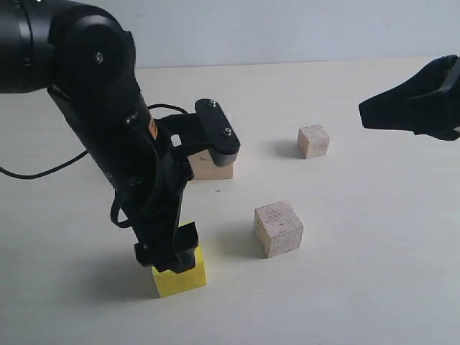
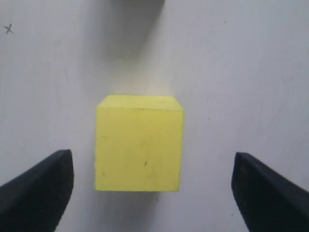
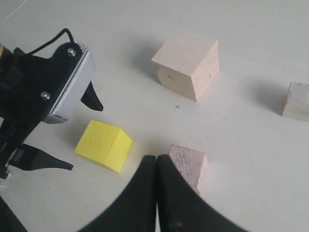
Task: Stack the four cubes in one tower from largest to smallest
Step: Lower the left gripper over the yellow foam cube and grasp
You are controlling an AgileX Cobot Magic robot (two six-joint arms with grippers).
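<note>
The four cubes lie apart on the pale table, none stacked, so no tower stands. My left gripper (image 1: 172, 251) is open and points straight down over the bright yellow cube (image 1: 180, 279). In the left wrist view the yellow cube (image 2: 140, 145) sits between the black fingertips (image 2: 43, 186), with a gap on each side. The largest pale pinkish cube (image 1: 214, 167) rests behind the left arm, partly hidden. Right of it lie the medium grainy cube (image 1: 278, 228) and the smallest cube (image 1: 313, 141). My right gripper (image 1: 366, 115) hovers shut and empty at the right edge.
The left arm's black wrist and cable (image 1: 43, 172) fill the left side of the exterior view. A small pencil cross (image 1: 218, 190) marks the table between the cubes. The right wrist view shows the grainy cube (image 3: 190, 166) just beside the shut right gripper (image 3: 157, 162).
</note>
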